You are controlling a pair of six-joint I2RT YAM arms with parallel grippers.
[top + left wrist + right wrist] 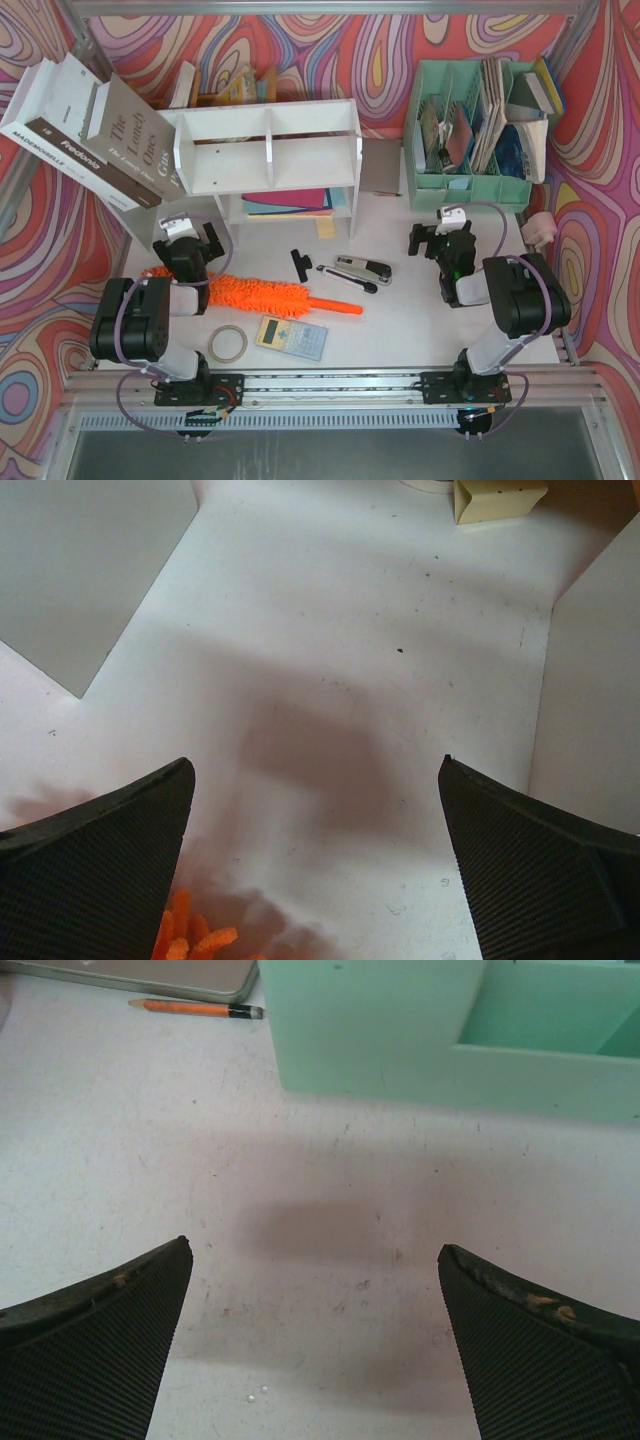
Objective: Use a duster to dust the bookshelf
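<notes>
The left gripper [315,765], jaws wide apart and empty, hangs just past the fluffy end of the orange duster [255,295], which lies on the table [420,320] before the white bookshelf [270,150]. The right gripper [315,1245], equally spread, faces the green organizer [400,1030].

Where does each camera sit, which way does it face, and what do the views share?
Top external: above and behind the left arm and right arm, both in view, looking down on the table, bookshelf and duster.
Left wrist: on the left arm, facing down at the table; duster fibres beside its open jaws.
Right wrist: on the right arm, facing the green organizer and a pencil; open jaws show.
Shared: duster, top and left; organizer, top and right.
</notes>
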